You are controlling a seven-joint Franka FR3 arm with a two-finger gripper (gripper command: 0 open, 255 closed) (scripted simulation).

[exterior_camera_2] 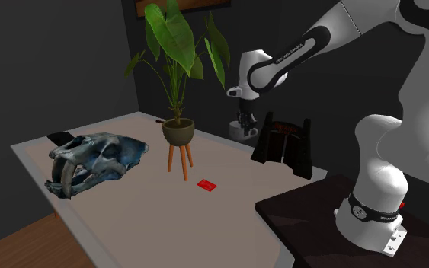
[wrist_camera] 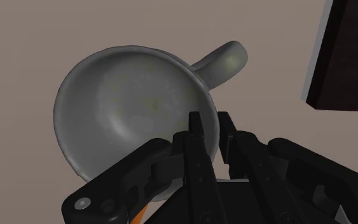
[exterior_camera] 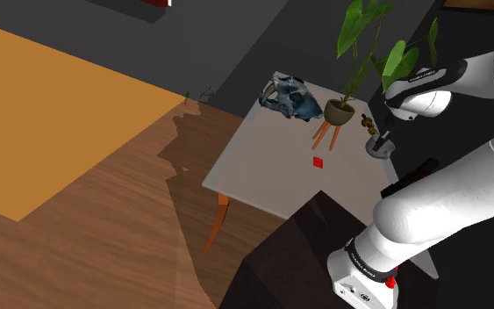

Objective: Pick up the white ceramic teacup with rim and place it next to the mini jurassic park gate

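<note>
Cup (wrist_camera: 126, 108): upright, axis vertical, mouth open straight up toward the wrist camera. Widest line runs through the handle (wrist_camera: 225, 63), which juts from the side nearer the gate (wrist_camera: 346, 57).

Look: grey-white, glossy, round shallow bowl, thickened rim, one stubby loop handle. Inside is bare.

Location: held in the air above the table (exterior_camera: 262, 176), just beside the gate (exterior_camera_2: 285, 145), on the gate's side toward the plant (exterior_camera_2: 178, 129). Seen likewise in the shoulder view (exterior_camera: 378, 147).

Gripper (wrist_camera: 210, 124): clenched on the cup's rim close to the handle, one finger (wrist_camera: 196, 130) inside the bowl, the other outside the wall. Hand points straight down over the cup (exterior_camera_2: 241, 131).
</note>
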